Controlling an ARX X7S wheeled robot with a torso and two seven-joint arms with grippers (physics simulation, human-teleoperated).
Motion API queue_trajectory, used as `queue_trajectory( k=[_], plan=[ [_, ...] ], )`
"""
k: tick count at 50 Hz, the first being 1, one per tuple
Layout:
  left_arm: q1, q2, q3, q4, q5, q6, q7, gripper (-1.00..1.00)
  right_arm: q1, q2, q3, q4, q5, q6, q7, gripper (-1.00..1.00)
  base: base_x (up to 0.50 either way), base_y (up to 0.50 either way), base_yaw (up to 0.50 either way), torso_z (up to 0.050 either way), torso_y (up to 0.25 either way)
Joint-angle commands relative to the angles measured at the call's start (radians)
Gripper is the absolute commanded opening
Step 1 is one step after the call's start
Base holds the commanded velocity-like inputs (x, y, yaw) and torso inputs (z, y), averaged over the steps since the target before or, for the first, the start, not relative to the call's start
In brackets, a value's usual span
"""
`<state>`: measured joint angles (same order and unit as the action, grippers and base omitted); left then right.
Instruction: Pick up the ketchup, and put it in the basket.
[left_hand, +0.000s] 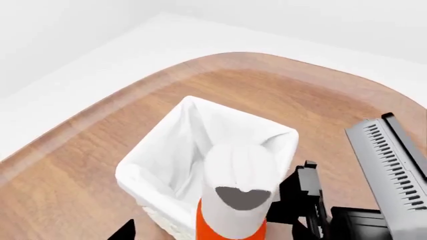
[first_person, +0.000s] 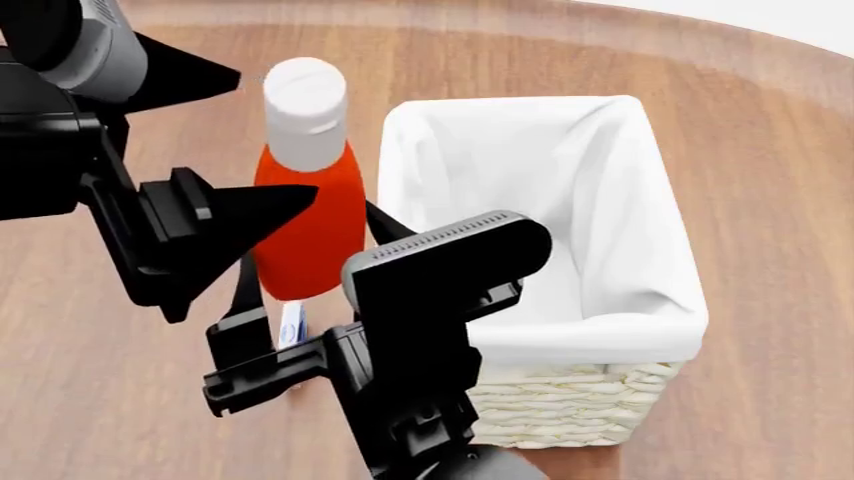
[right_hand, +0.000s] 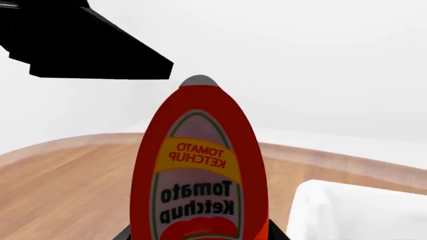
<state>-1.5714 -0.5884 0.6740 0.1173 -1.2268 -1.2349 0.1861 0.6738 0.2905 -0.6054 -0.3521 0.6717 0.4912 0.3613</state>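
The ketchup (first_person: 310, 215), an orange-red bottle with a white cap, is held upright in the air just left of the basket (first_person: 667, 300), a cream wicker basket with a white liner. My right gripper (first_person: 316, 258) is shut on the bottle's lower body, one finger on each side. In the right wrist view the ketchup (right_hand: 197, 175) fills the space between the jaws, with the basket's liner (right_hand: 347, 210) beside it. My left gripper (first_person: 274, 132) is open, its fingers spread near the bottle's cap and shoulder. The left wrist view shows the ketchup cap (left_hand: 240, 170) close up and the basket (left_hand: 160, 150) beyond.
The round wooden table (first_person: 747, 150) carries the basket. My right arm (left_hand: 387, 165) shows in the left wrist view beside the bottle. White floor lies past the table's edge (left_hand: 100, 105).
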Motion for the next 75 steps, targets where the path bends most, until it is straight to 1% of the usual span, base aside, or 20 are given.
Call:
queue_trajectory(
  k=[1,8,12,14,20,24,25,27,29,30,31,33,38,40,45,51,57,59,66,75],
  plan=[
    [0.018,0.0,-0.048,0.037,-0.045,0.008,0.021,1.0,0.014,0.0,0.046,0.01,-0.04,0.012,-0.04,-1.0,0.0,0.0,0.0,0.0,0.01],
    [0.038,-0.032,-0.078,0.067,-0.066,0.021,-0.003,1.0,0.018,0.023,0.068,0.023,-0.035,0.007,-0.042,-1.0,0.0,0.0,0.0,0.0,0.0],
    [0.073,-0.046,-0.146,0.092,-0.094,0.066,-0.086,1.0,0.025,0.039,0.084,0.023,-0.033,0.009,-0.038,-1.0,0.0,0.0,0.0,0.0,0.0],
    [0.077,-0.056,-0.136,0.111,-0.069,0.068,-0.107,1.0,0.027,0.043,0.088,0.023,-0.032,0.009,-0.037,-1.0,0.0,0.0,0.0,0.0,0.0],
    [0.182,-0.083,-0.199,0.175,-0.112,0.117,-0.215,1.0,0.035,0.061,0.104,0.022,-0.042,-0.001,-0.03,-1.0,0.0,0.0,0.0,0.0,0.0],
    [0.248,-0.078,-0.246,0.219,-0.084,0.191,-0.313,1.0,0.044,0.071,0.111,0.034,-0.04,-0.001,-0.036,-1.0,0.0,0.0,0.0,0.0,0.0],
    [0.31,-0.083,-0.259,0.262,-0.062,0.229,-0.349,1.0,0.048,0.076,0.114,0.033,-0.041,0.001,-0.037,-1.0,0.0,0.0,0.0,0.0,0.0],
    [0.315,-0.084,-0.259,0.274,-0.071,0.223,-0.37,1.0,0.05,0.082,0.115,0.032,-0.048,0.0,-0.032,-1.0,0.0,0.0,0.0,0.0,0.0],
    [0.345,-0.1,-0.228,0.328,0.0,0.238,-0.38,1.0,0.055,0.088,0.119,0.029,-0.045,0.01,-0.028,-1.0,0.0,0.0,0.0,0.0,0.0],
    [0.384,-0.103,-0.251,0.354,-0.038,0.246,-0.422,1.0,0.058,0.093,0.122,0.03,-0.045,0.014,-0.026,-1.0,0.0,0.0,0.0,0.0,0.0],
    [0.409,-0.113,-0.24,0.392,-0.003,0.256,-0.435,1.0,0.061,0.098,0.123,0.027,-0.044,0.022,-0.022,-1.0,0.0,0.0,0.0,0.0,0.01],
    [0.448,-0.119,-0.258,0.417,-0.026,0.272,-0.459,1.0,0.066,0.104,0.124,0.028,-0.043,0.032,-0.018,-1.0,0.0,0.0,0.0,0.0,0.0],
    [0.6,-0.152,-0.256,0.514,0.085,0.355,-0.504,1.0,0.075,0.128,0.144,0.017,-0.032,0.077,0.015,-1.0,0.0,0.0,0.0,0.0,0.0],
    [0.645,-0.155,-0.274,0.53,0.068,0.371,-0.537,1.0,0.082,0.135,0.155,0.008,-0.024,0.091,0.027,-1.0,0.0,0.0,0.0,0.0,0.0],
    [0.821,-0.175,-0.299,0.608,0.138,0.467,-0.596,1.0,0.096,0.15,0.177,0.001,-0.012,0.118,0.05,-1.0,0.0,0.0,0.0,0.0,0.0],
    [1.04,-0.173,-0.275,0.65,0.276,0.599,-0.59,1.0,0.124,0.157,0.201,0.01,0.023,0.169,0.069,-1.0,0.0,0.0,0.0,0.002,0.0],
    [1.158,-0.163,-0.244,0.614,0.388,0.69,-0.566,1.0,0.147,0.142,0.243,0.026,0.088,0.23,0.112,-1.0,0.0,0.0,0.0,0.0,0.0],
    [1.245,-0.154,-0.232,0.601,0.447,0.762,-0.558,1.0,0.172,0.139,0.244,0.048,0.1,0.267,0.127,-1.0,0.0,0.0,0.0,0.0,0.0],
    [1.357,-0.136,-0.195,0.564,0.554,0.853,-0.555,1.0,0.204,0.126,0.248,0.093,0.131,0.302,0.118,-1.0,0.0,0.0,0.0,0.0,0.001],
    [1.428,-0.122,-0.194,0.524,0.59,0.939,-0.541,1.0,0.249,0.095,0.274,0.157,0.194,0.353,0.123,-1.0,0.0,0.0,0.0,0.0,0.0]
  ],
)
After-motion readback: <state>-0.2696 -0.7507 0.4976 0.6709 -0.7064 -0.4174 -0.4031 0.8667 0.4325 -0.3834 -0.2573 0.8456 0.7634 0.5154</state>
